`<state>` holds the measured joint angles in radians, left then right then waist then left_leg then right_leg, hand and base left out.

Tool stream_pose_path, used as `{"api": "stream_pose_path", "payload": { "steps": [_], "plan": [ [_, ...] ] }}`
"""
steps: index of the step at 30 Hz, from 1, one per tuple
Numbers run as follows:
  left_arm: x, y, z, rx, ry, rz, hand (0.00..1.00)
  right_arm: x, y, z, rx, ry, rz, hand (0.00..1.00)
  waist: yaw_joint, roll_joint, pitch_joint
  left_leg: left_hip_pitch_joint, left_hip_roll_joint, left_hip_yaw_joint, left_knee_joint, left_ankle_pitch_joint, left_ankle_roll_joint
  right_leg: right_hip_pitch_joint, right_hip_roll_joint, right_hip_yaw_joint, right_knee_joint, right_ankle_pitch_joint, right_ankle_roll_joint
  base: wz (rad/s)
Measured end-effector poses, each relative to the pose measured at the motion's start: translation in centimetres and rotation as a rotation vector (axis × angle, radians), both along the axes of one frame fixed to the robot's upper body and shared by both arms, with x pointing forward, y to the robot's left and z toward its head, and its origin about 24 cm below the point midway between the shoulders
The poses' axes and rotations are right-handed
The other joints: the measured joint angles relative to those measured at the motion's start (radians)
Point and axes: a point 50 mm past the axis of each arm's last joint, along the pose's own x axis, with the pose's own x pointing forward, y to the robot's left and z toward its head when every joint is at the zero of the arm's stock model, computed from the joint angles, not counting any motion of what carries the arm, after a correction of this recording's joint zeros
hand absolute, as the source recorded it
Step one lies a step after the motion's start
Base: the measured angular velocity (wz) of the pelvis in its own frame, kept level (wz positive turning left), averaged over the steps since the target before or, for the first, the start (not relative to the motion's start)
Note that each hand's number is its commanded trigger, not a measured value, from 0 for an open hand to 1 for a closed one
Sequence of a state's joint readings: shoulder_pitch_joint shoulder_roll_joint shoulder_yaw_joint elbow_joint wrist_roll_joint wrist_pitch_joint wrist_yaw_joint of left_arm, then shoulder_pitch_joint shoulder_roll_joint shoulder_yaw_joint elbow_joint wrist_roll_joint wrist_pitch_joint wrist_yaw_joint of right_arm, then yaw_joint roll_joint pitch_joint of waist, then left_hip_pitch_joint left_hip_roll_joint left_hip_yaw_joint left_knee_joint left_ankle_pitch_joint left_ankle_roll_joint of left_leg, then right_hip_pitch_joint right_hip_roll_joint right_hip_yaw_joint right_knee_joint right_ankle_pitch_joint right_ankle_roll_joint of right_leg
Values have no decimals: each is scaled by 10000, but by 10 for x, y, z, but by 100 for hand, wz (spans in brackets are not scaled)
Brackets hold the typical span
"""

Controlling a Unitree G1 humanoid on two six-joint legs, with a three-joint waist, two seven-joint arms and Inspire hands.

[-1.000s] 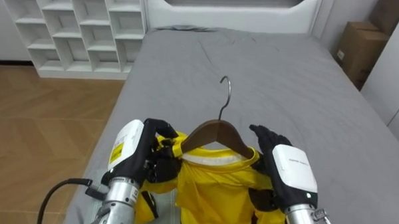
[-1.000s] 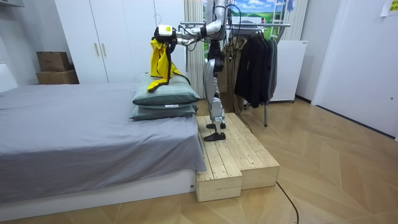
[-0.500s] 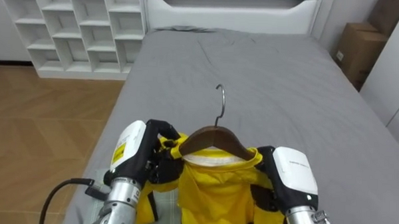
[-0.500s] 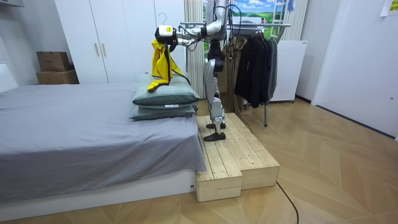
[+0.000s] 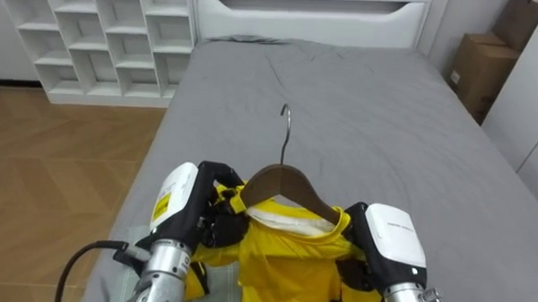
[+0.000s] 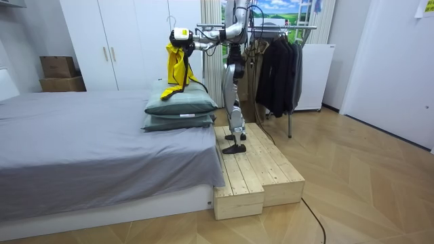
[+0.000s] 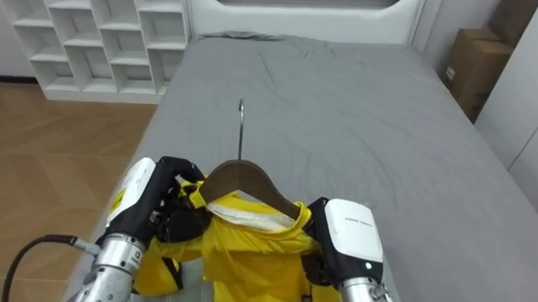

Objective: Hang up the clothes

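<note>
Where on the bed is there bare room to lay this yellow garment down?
The grey bedcover is bare from the hanger up to the white headboard, side to side. Crowded nearest the robot: left hand, right hand and yellow garment, over the stacked pillows.

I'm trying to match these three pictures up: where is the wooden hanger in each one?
Left eye view: the wooden hanger is low centre, hook pointing up.
Right eye view: the hanger is low, left of centre.
Room view: too small to tell; look atop the yellow garment, upper left of centre.
Shared landmark: the grey bed.
</note>
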<state>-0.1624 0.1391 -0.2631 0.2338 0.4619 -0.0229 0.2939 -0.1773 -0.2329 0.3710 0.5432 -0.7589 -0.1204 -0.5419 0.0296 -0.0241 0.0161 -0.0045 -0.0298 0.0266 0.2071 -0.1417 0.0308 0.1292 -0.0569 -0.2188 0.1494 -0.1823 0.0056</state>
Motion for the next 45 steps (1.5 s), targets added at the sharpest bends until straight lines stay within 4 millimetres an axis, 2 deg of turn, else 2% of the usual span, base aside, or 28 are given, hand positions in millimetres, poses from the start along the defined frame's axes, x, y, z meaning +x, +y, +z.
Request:
{"api": "stream_pose_path", "payload": {
  "steps": [1,2,3,4,10,16,22,25,29,31,36,45],
  "plan": [
    [0,0,0,-1,0,0,95,0,0,0,0,0,0,100,0,0,0,0,0,0,0,0,0,0,0,0,0,0,0,0],
    [0,0,0,-2,0,0,77,0,0,0,0,0,0,100,-1,-2,-1,0,0,0,1,0,0,0,0,1,0,0,0,0],
    [0,0,0,-2,0,0,44,0,0,0,0,-1,0,100,0,-2,-2,0,0,0,1,1,0,0,0,1,0,0,0,0],
    [0,0,0,-2,0,0,0,0,0,0,0,0,0,100,0,-3,-2,0,0,0,1,1,0,0,0,1,0,0,0,0],
    [0,-1,0,-402,17,-14,0,-1,-2,-3,-118,127,-91,100,22,-15,-5,-3,0,5,37,1,0,3,-1,21,9,0,0,0],
    [-1,-3,-2,-516,135,-119,0,-5,-4,-11,-382,607,-84,100,6,-30,-4,16,8,98,63,0,1,-14,2,267,17,0,0,-4],
    [-4,-2,-15,-477,825,-213,0,-14,-5,-20,-586,1356,-74,100,47,-5,-17,178,27,273,-50,-3,2,22,3,412,31,0,1,-11],
    [-7,-2,-19,-510,1035,-267,0,-17,-8,-23,-687,1554,-249,100,36,32,-41,173,27,281,-82,-3,3,-28,4,399,51,0,0,0],
    [-7,-2,-21,-567,1154,-243,0,-19,-10,-25,-728,1667,-338,100,30,181,-142,205,25,293,-86,-1,6,-8,1,401,56,1,1,0],
    [-7,-2,-21,-763,1207,-205,0,-19,-10,-25,-740,1681,-380,100,26,204,-156,270,26,292,-103,0,6,51,4,408,50,0,1,0],
    [-7,1,-22,-1468,1403,-60,0,-20,-11,-26,-645,1725,-457,100,24,199,-153,379,26,292,-108,0,5,150,10,510,33,0,2,-2],
    [-7,1,-23,-1477,1487,-126,0,-19,-11,-26,-520,1780,-478,100,28,179,-131,346,23,294,-195,-1,5,84,9,531,35,0,2,0]
  ]
}}
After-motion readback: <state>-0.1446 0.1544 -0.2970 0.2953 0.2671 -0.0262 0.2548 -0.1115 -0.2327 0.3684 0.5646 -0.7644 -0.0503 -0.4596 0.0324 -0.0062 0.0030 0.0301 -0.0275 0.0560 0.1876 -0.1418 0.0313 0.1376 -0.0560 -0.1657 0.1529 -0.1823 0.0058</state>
